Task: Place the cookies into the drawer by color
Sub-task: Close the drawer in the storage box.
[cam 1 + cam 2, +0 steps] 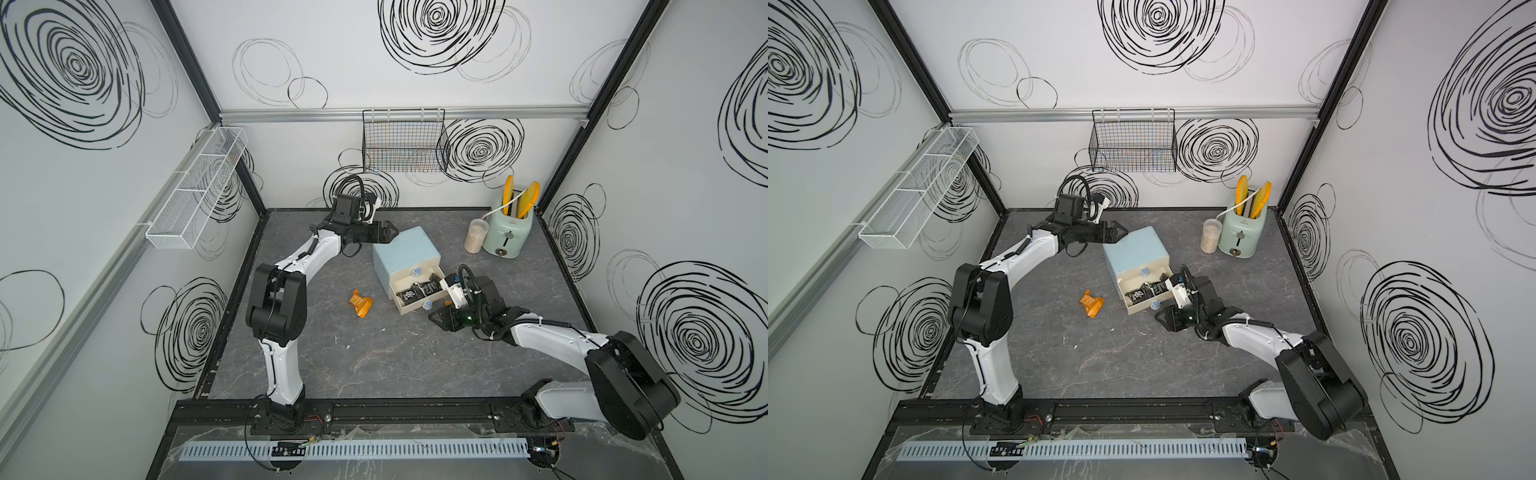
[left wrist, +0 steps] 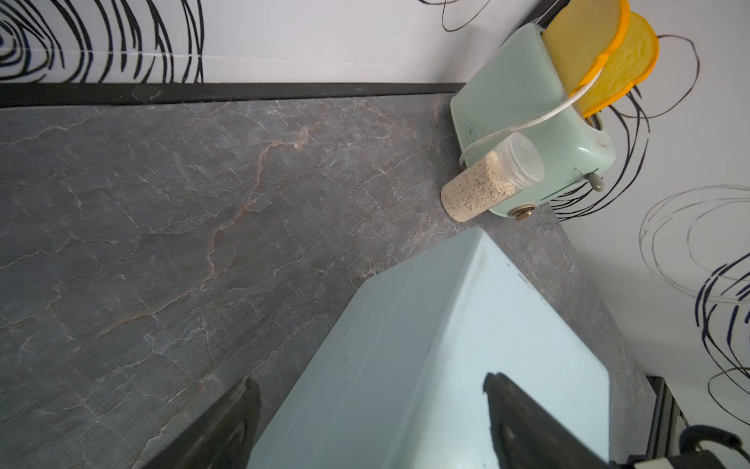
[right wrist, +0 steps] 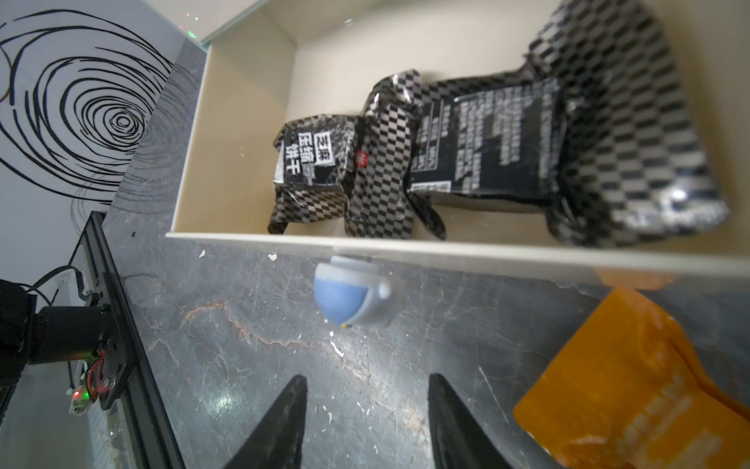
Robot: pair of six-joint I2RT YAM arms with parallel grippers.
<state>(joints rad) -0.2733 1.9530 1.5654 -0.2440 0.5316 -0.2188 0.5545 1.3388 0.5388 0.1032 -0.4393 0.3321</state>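
Cookies: black checkered packets (image 3: pixel 479 154) lie in the pulled-out drawer (image 3: pixel 406 247) of the pale-blue chest (image 1: pixel 405 251), centre of both top views. One orange packet (image 1: pixel 360 304) lies on the table (image 1: pixel 374 365) left of the chest, apart from it, and another right of the open drawer. No green ones in view.

Whether the open drawer is the middle or the lowest one, I cannot tell.

Right gripper (image 3: pixel 367 379): fingers apart, nothing between them, tips just short of the open drawer's round knob (image 3: pixel 351 294) and lined up on it.

Left gripper (image 1: pixel 388 237): fingers spread wide at the chest's back upper corner, one over the lid, one off its side. Contact unclear. It looks placed to brace the chest.

Judgement: black lot looks sorted and orange is not yet stowed. Likely step is to shut this drawer, then open another.
- Push square on the knob or front panel, along the drawer's run. The chest sits skewed to the table edges, so an off-axis push would turn it.
- One packet stands tall at the right of the wrist view and may catch the frame above.

Room: wide bare table toward the lower part of the top views. Toaster (image 1: pixel 509 232) and jar (image 1: pixel 476 236) stand upper right, well apart from the chest. One orange packet is nearer the left arm's side, the other is by the right gripper.
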